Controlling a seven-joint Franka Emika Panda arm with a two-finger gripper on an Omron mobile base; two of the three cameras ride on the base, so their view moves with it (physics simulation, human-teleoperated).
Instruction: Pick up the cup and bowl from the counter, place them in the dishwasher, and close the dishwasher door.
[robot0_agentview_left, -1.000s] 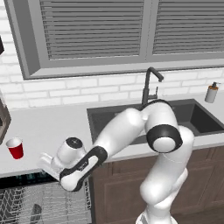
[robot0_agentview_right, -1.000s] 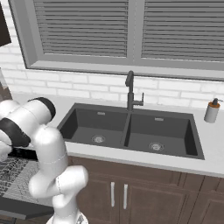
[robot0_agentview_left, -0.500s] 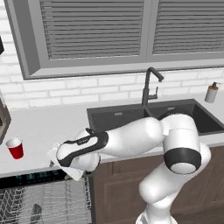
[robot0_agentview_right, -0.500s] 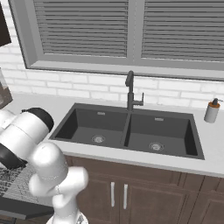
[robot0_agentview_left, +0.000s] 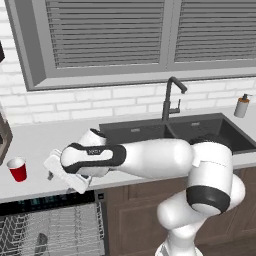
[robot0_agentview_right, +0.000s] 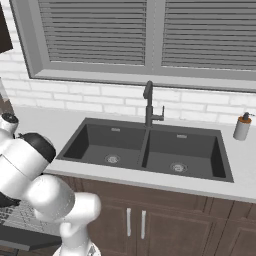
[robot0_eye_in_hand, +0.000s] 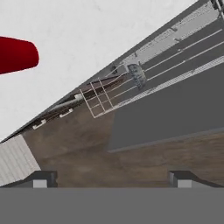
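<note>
Standing on the counter (robot0_agentview_left: 35, 145), cup (robot0_agentview_left: 18, 169) well left of gripper (robot0_eye_in_hand: 111, 178), whose tips sit wide apart, empty. Arm has stretched further left since earlier.

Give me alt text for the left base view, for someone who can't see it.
A white robot arm stretches left across a light counter, its end effector near the counter's front edge, right of a red cup. Below, the dishwasher stands open, showing wire racks. Behind are a dark double sink, a black faucet, a soap dispenser and a shuttered window.
</note>
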